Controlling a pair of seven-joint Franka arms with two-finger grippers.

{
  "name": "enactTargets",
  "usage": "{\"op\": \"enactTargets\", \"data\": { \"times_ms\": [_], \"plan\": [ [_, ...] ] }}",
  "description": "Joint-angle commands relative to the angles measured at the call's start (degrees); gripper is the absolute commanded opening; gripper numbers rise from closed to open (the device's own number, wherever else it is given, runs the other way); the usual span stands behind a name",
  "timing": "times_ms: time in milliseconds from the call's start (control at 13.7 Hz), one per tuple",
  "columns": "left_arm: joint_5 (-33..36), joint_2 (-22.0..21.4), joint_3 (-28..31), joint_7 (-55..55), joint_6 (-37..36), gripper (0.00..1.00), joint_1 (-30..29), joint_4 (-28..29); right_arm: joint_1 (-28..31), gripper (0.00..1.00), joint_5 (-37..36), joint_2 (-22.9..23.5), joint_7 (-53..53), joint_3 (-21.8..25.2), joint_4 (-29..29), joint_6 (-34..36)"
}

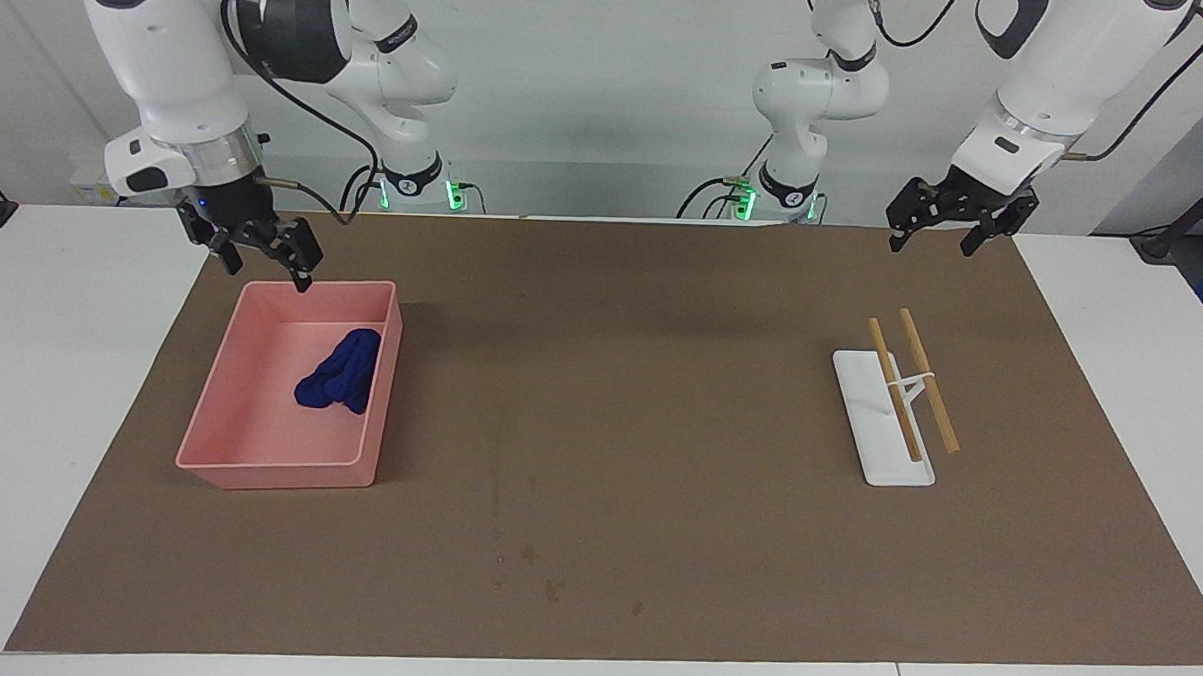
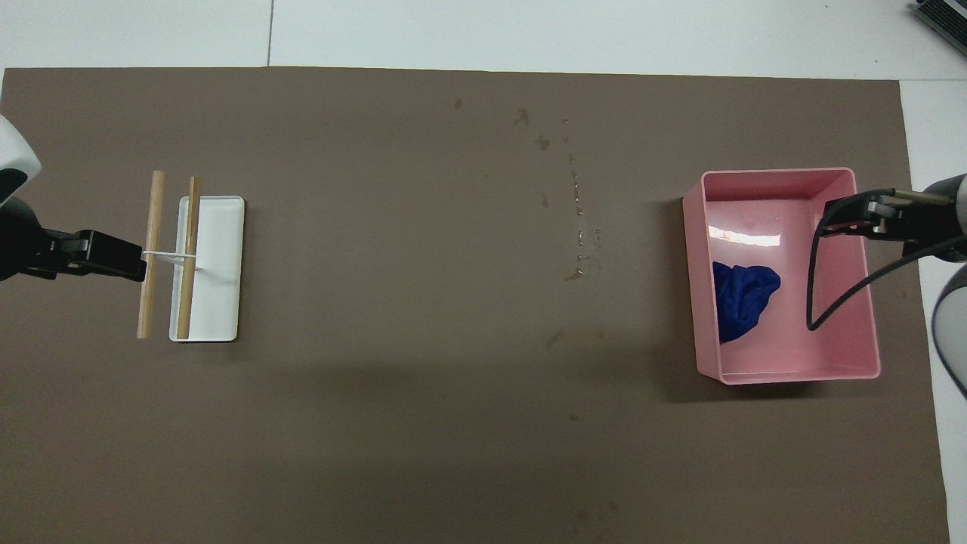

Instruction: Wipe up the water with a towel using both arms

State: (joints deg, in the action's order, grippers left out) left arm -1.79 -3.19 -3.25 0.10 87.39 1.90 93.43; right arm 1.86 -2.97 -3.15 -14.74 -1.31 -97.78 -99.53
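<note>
The deep-blue towel [image 1: 340, 374] lies crumpled in a pink tray [image 1: 257, 461] at the right arm's end of the table; it also shows in the overhead view [image 2: 744, 298]. My right gripper [image 1: 270, 274] is open and empty, up over the tray's rim on the robots' side, apart from the towel; in the overhead view it [image 2: 842, 219] shows over the tray [image 2: 793, 374]. Small water drops [image 2: 578, 227] dot the brown mat mid-table. My left gripper [image 1: 932, 247] is open and empty, over the mat at the left arm's end; the overhead view shows it too [image 2: 113, 255].
A white rack base [image 1: 883, 438] with two wooden rods [image 1: 928, 381] across it stands at the left arm's end, also seen from overhead [image 2: 215, 264]. A brown mat [image 1: 660, 380] covers most of the white table. A black cable [image 2: 816, 302] hangs over the tray.
</note>
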Motion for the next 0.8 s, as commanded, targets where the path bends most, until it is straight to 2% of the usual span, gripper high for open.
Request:
{"op": "enactTargets", "data": {
  "times_ms": [0,219,510,729],
  "plan": [
    [-0.6,-0.6,0.2,0.6,-0.6,1.0,-0.1,0.6,0.4,1.0,1.4,1.3,6.2,-0.8,6.5,5.7],
    [-0.6,-0.6,0.2,0.6,-0.6,1.0,-0.1,0.6,0.3,1.0,1.4,1.5,8.5,-1.0,8.8,10.0],
    [-0.6,-0.6,0.2,0.6,-0.6,1.0,-0.1,0.6,0.3,1.0,2.9,2.4,8.6,-1.2,10.3,11.8],
    [-0.6,-0.6,0.2,0.6,-0.6,1.0,-0.1,0.6,0.1,1.0,3.5,2.3,8.2,-1.2,9.4,11.5]
  ]
}}
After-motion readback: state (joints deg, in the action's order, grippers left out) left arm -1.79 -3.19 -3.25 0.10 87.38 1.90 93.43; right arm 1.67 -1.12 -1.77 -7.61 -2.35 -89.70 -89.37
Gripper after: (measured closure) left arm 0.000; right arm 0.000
